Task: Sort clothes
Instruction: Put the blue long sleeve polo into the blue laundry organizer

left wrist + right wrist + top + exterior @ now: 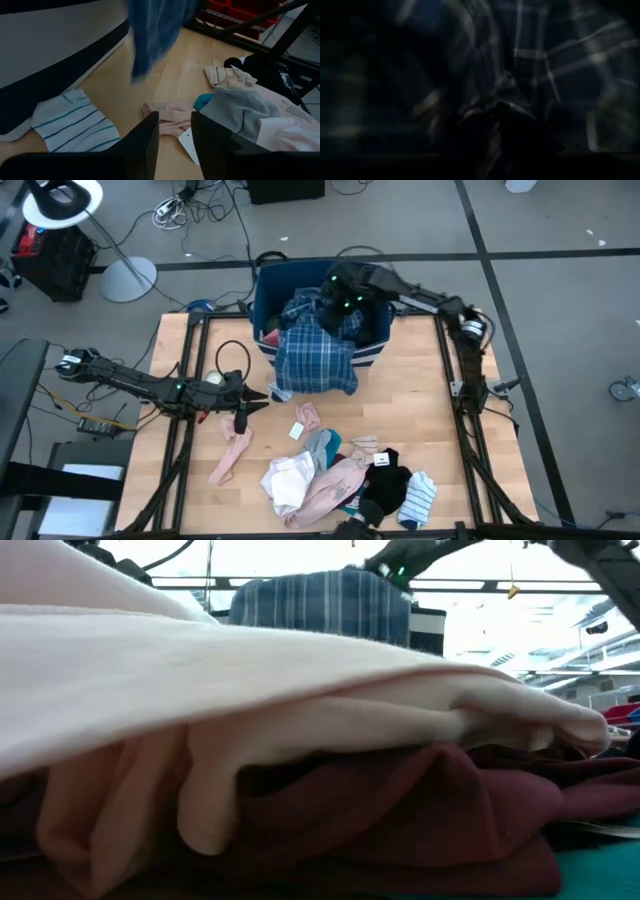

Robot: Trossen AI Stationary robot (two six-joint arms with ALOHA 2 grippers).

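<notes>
The right gripper (343, 302) sits over the plaid shirt (315, 358) that hangs from the bin (375, 350) at top middle, its grip too dark to tell, while the left gripper (243, 408) waits open at middle left and the clothes (340, 475) lie at the bottom.

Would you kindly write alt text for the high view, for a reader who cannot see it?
The right gripper is over the dark blue bin, where a blue plaid garment drapes over the rim. The left gripper hovers over the wooden table, above a heap of clothes.
</notes>
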